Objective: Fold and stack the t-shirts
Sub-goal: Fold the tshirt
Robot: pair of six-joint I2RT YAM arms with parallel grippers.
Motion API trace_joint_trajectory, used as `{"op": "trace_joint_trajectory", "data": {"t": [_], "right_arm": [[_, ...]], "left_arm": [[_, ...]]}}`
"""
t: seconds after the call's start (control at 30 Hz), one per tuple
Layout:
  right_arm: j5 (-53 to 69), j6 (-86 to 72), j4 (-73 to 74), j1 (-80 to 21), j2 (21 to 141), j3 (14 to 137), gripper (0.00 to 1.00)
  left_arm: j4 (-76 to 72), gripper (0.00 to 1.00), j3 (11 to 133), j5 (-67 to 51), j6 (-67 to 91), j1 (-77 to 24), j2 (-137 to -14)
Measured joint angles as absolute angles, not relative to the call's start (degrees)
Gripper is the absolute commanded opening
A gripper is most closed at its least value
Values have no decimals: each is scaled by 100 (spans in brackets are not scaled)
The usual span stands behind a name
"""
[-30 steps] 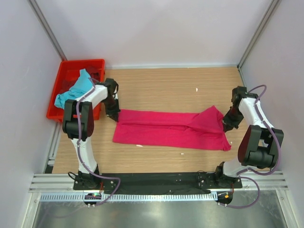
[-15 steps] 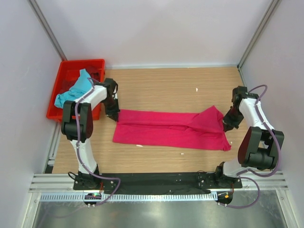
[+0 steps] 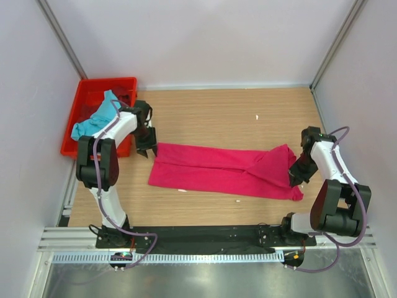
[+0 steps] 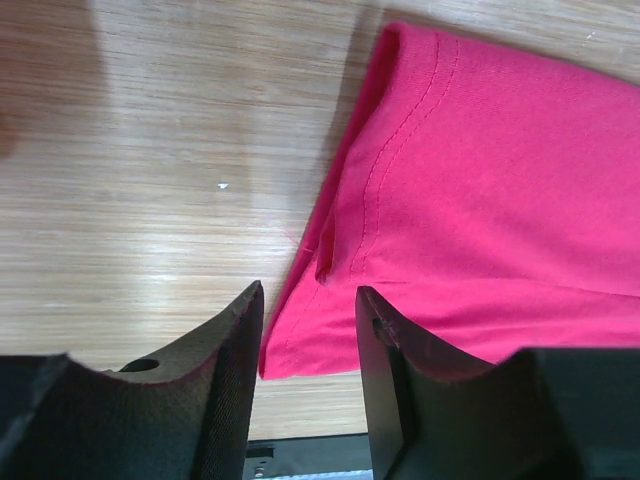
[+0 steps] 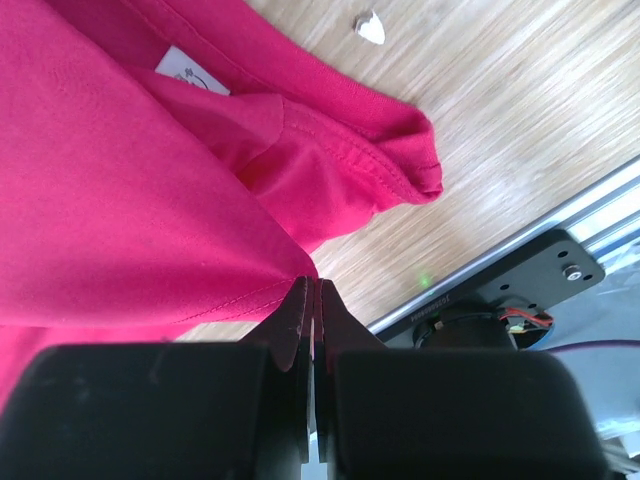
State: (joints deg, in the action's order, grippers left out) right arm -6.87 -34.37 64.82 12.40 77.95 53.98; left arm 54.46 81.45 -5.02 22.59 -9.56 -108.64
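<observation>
The magenta-pink t-shirt [image 3: 217,171] lies in a long folded band across the middle of the wooden table. My left gripper [image 3: 147,141] hangs open just off the shirt's left end, and in the left wrist view the hemmed edge of the pink t-shirt [image 4: 480,190] lies below the left gripper [image 4: 308,295], untouched. My right gripper [image 3: 296,177] is shut on the shirt's right end. In the right wrist view the pink t-shirt [image 5: 120,200] is pinched at a hem by the right gripper [image 5: 312,285]. The turquoise-blue t-shirt [image 3: 96,118] lies crumpled in the red crate [image 3: 105,82].
The red crate stands at the back left, against the wall and close to my left arm. A small white scrap [image 3: 257,117] lies on the wood at the back right. The black base rail [image 3: 205,234] runs along the near edge. Walls close in on both sides.
My left gripper has opened and let go of the shirt's left end, backing off slightly. My right gripper has pulled the right end toward the near edge.
</observation>
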Motion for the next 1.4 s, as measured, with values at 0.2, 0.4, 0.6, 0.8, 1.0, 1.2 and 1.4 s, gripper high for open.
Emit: {"op": "trace_joint_trajectory", "data": {"t": [0.2, 0.4, 0.6, 0.8, 1.0, 1.2, 1.4], "right_arm": [[-499, -3721, 6412, 1240, 7784, 5205, 1], [-296, -4049, 6403, 1238, 7561, 4860, 1], [-64, -4252, 6458, 1238, 7345, 4810, 1], [200, -4379, 6488, 1140, 7299, 4781, 1], [432, -4488, 6604, 1026, 7258, 4779, 1], [685, -4637, 6735, 934, 7218, 4759, 1], [888, -4783, 6799, 904, 7067, 4521, 1]], "left_arm": [[5450, 46, 8145, -469, 2265, -956, -10759], [5472, 44, 8182, -458, 2340, -956, -10597], [5489, 44, 8335, -515, 2364, -956, -10578], [5492, 43, 8344, -589, 2379, -956, -10547], [5487, 43, 8350, -751, 2383, -967, -10547], [5478, 43, 8442, -856, 2386, -1000, -10547], [5470, 44, 8462, -913, 2383, -1007, -10547]]}}
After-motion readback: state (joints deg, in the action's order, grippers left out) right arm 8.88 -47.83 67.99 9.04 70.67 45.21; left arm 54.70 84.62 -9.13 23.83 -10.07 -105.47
